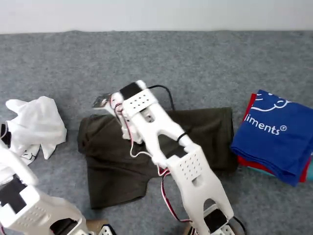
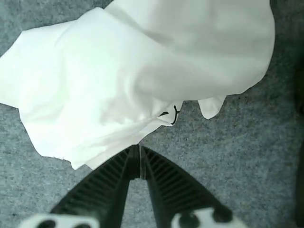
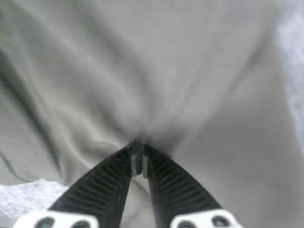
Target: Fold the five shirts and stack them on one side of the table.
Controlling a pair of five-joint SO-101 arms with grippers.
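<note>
A dark olive shirt [image 1: 205, 132] lies spread in the middle of the grey table, partly under my right arm [image 1: 161, 137]. My right gripper [image 3: 137, 153] is shut on a pinch of the olive shirt [image 3: 156, 80], and creases run out from the tips. A crumpled white shirt [image 1: 35, 125] lies at the left. My left gripper [image 2: 139, 151] is shut, its tips at the hem of the white shirt [image 2: 142, 71]; I cannot tell whether cloth is between them. A folded blue shirt [image 1: 276, 134] tops a stack at the right.
Under the blue shirt, a red shirt's edge [image 1: 249, 162] and a teal edge [image 1: 260, 170] show. My left arm [image 1: 24, 208] sits at the near left corner. Grey table surface [image 1: 195, 63] stretches along the far side.
</note>
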